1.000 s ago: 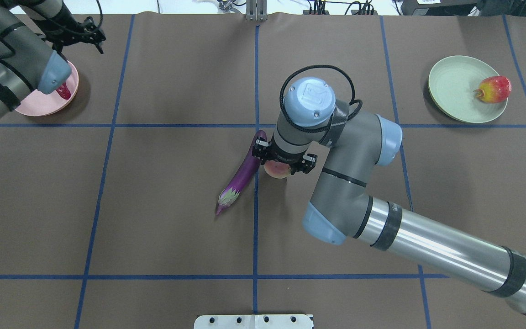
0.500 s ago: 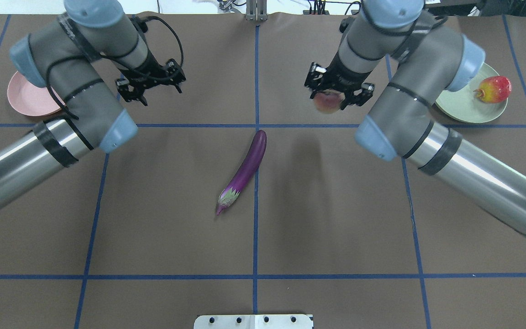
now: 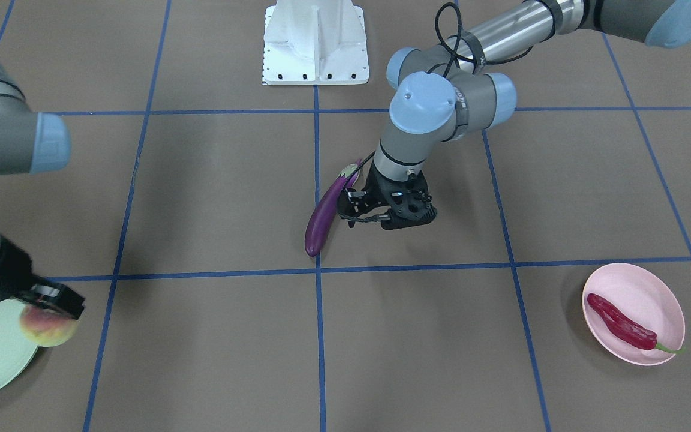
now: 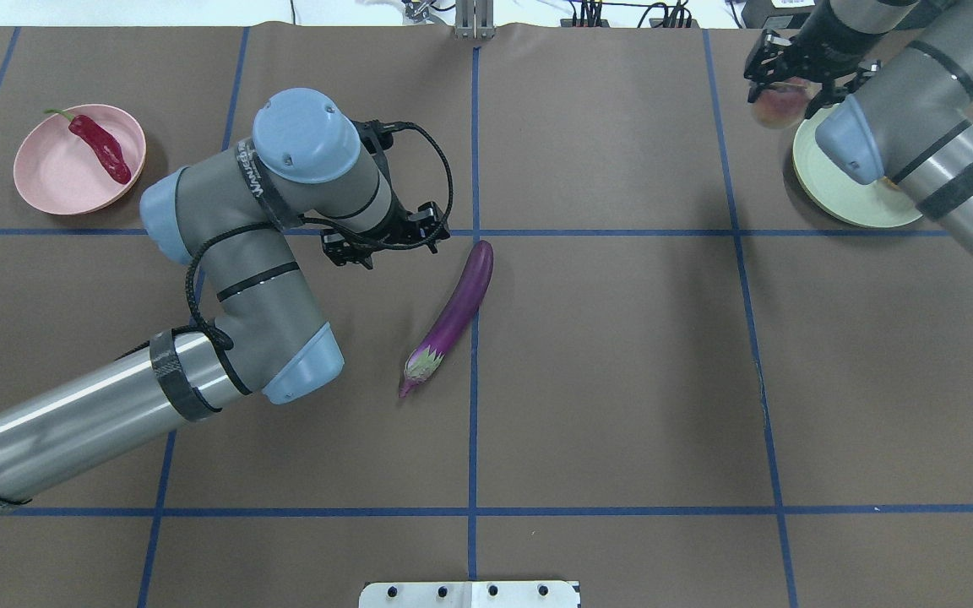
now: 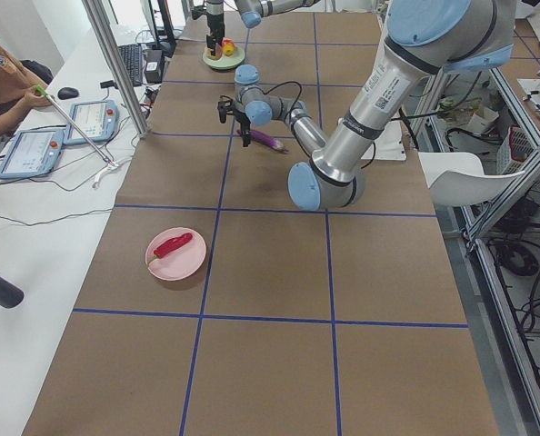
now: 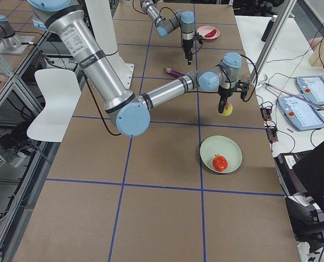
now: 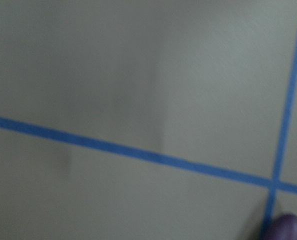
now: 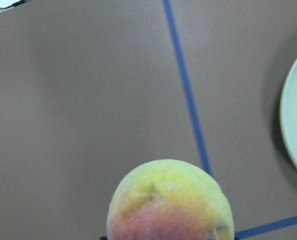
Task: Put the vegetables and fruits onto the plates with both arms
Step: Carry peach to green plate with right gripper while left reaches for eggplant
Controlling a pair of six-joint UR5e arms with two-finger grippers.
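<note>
Though half done, with chili pepper (image 4: 100,145) on pink plate (image 4: 47,181), bumpy fruit (image 6: 220,162) on green plate (image 4: 841,211): pinching peach (image 8: 171,200) in right gripper (image 4: 784,91) near that rim; yet to take eggplant (image 4: 457,308) just beside spread left gripper (image 4: 385,245).

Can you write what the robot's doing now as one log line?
right gripper: shut on peach, near green plate | left gripper: open, beside eggplant | chili: on pink plate
</note>
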